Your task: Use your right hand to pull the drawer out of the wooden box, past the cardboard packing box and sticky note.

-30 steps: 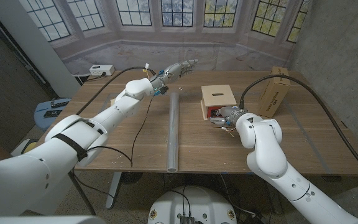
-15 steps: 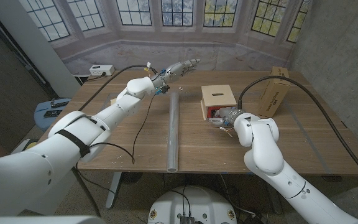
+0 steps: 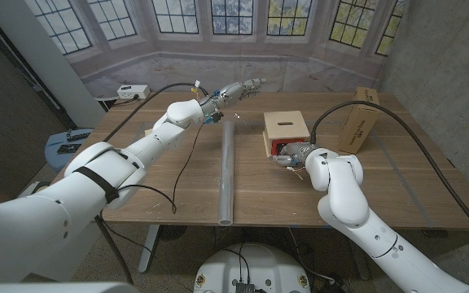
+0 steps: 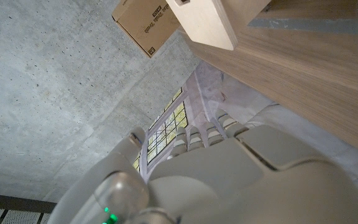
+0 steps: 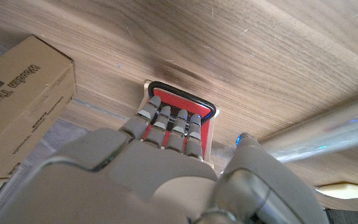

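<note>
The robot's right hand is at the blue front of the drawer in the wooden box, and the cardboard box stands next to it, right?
Nearly. The drawer front is red, not blue; the right wrist view shows it plainly. The right hand is at it in the wooden box, and the cardboard box stands beside.

Along the back of my pale grey left hand [image 4: 229,174] (fingers stretched forward, gripping nothing I can see) runs the brown wooden tabletop [image 4: 316,68]. On it stands the light plywood box [image 4: 207,22], with the brown cardboard packing box [image 4: 143,26] just beside it, before a concrete wall [image 4: 48,106].
</note>
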